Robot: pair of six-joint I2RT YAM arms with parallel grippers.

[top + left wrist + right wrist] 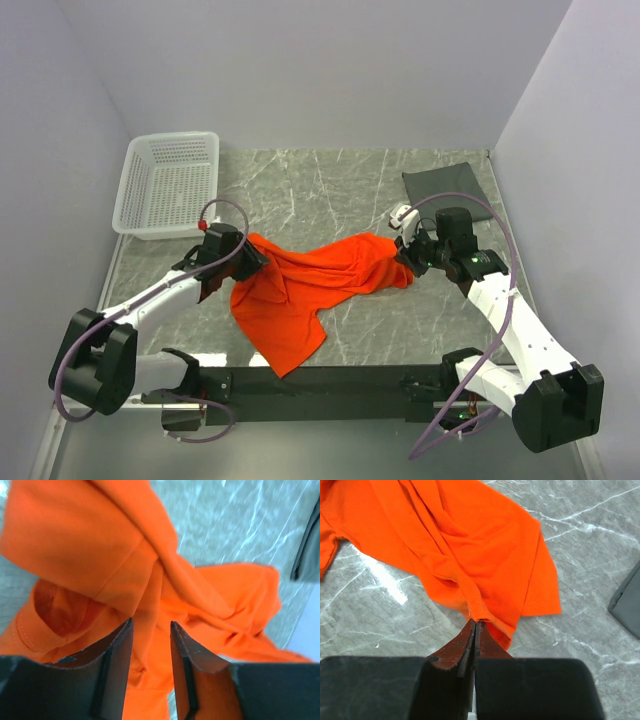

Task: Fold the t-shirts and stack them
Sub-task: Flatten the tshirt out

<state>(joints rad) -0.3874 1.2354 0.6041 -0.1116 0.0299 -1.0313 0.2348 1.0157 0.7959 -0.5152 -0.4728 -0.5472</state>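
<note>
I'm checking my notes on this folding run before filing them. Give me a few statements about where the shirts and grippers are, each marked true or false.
1. The right gripper is shut on an edge of the orange t-shirt. True.
2. The dark grey t-shirt lies in the white basket. False: it lies on the table near the far right corner, apart from the basket.
3. The orange t-shirt is neatly folded. False: it is rumpled and stretched between the two grippers.
4. The left gripper has its fingers apart, with orange cloth between them. True.
</note>
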